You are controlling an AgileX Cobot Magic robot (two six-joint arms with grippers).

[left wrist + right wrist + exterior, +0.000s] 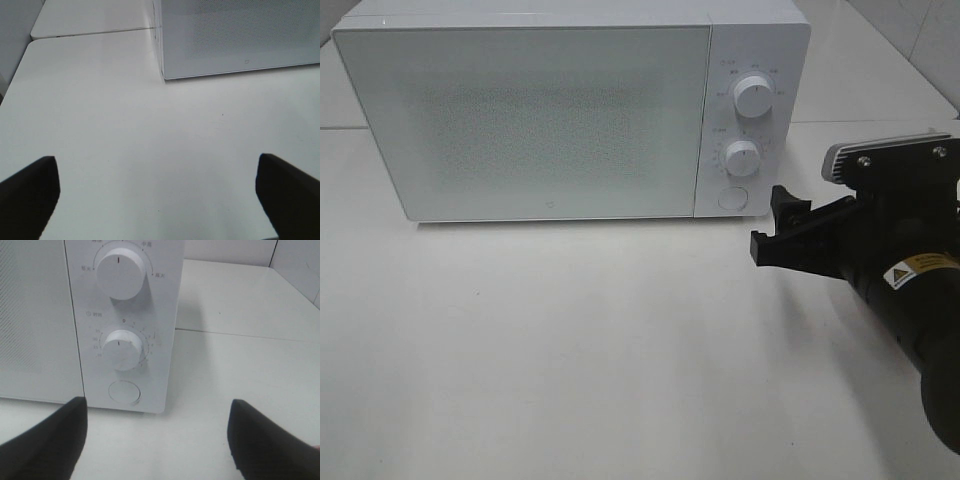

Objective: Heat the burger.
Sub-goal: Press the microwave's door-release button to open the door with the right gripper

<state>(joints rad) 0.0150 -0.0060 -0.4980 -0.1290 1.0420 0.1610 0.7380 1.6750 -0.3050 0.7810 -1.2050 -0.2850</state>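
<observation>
While neither arm is carrying anything, the left end effector (156, 175) is hovering over the tabletop (150, 125) with its jaws spread wide. The right end effector (157, 415) is likewise standing wide open, facing the control panel. The burger is showing in no view. Whether it is sitting behind the shut door (520, 120) of the microwave (760, 30) cannot be told through the frosted front. Judged so, loading may be finished, and the lower knob (120, 350), its mark pointing up near zero, is probably awaiting a turn. The tabletop is lying white and matt, a second white slab (90, 20) is adjoining it farther off, and pale tiles (930, 40) are closing the room.
</observation>
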